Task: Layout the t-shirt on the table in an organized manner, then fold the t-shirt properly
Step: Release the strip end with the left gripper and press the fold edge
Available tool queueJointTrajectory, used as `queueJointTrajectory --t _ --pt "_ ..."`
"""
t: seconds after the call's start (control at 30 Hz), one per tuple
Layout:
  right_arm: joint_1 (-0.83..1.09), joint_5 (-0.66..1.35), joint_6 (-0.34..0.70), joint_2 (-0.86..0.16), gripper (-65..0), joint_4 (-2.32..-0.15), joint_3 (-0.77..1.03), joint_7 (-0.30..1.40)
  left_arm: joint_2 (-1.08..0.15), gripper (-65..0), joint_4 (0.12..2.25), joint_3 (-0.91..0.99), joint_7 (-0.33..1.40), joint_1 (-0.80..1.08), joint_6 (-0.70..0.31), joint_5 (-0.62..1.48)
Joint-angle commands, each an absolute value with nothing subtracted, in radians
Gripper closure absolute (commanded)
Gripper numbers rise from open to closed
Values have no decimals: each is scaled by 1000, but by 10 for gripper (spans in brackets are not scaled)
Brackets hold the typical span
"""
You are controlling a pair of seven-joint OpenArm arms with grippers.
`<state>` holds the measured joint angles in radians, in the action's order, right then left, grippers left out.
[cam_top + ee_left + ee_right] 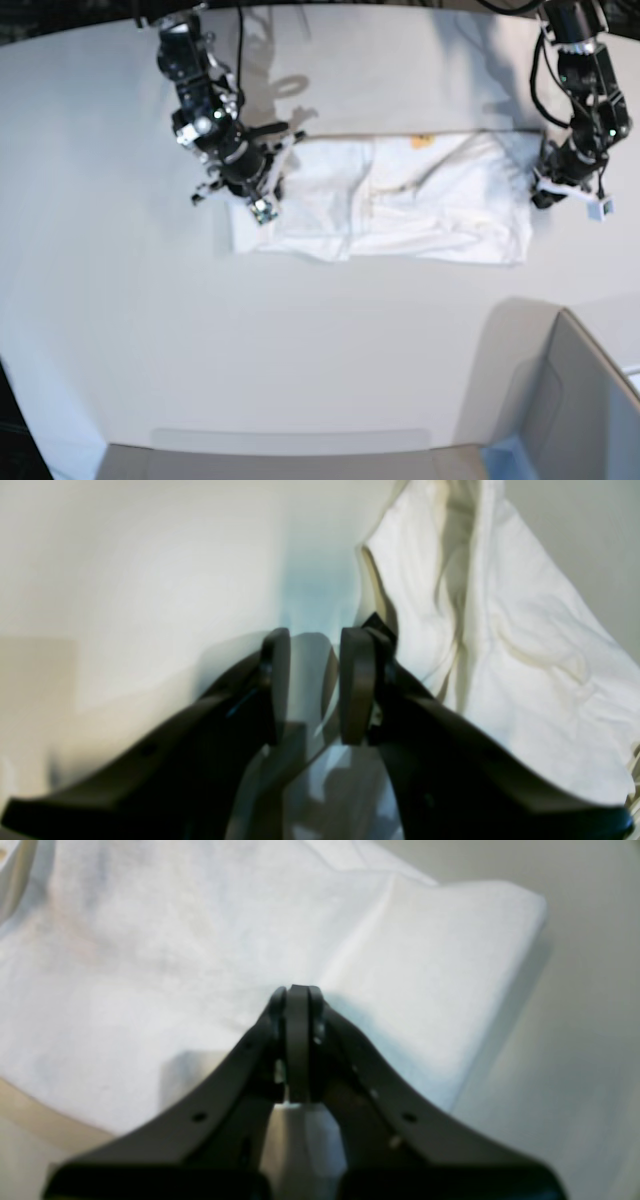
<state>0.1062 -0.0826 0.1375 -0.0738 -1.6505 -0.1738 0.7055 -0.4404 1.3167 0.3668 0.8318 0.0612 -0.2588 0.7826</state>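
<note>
Both hands are at the ends of the t-shirt, which already lies as a long narrow band across the bench around 12 o'clock, so I'd say the side folds are done and the end-over-end fold is up. Left hand sits at the band's 9 o'clock edge with its fingers parted and nothing between them, while the right hand is pressed together over the 3 o'clock end, gripping no cloth as far as I can tell. Next move probably needs a real pinch on an end hem.
</note>
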Motion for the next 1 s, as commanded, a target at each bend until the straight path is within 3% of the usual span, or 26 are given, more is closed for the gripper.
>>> queueJointTrajectory --t 0.0,0.63,0.97 --pt "102 -88 136 -74 0 -1667 -173 702 -452 -207 1322 369 848 59 -254 771" --pt "102 -88 136 -76 0 -1666 -173 704 -452 -251 1524 367 889 54 -255 776" --pt "101 -88 136 -76 0 -1666 -173 702 -452 -251 1512 209 877 59 -255 774"
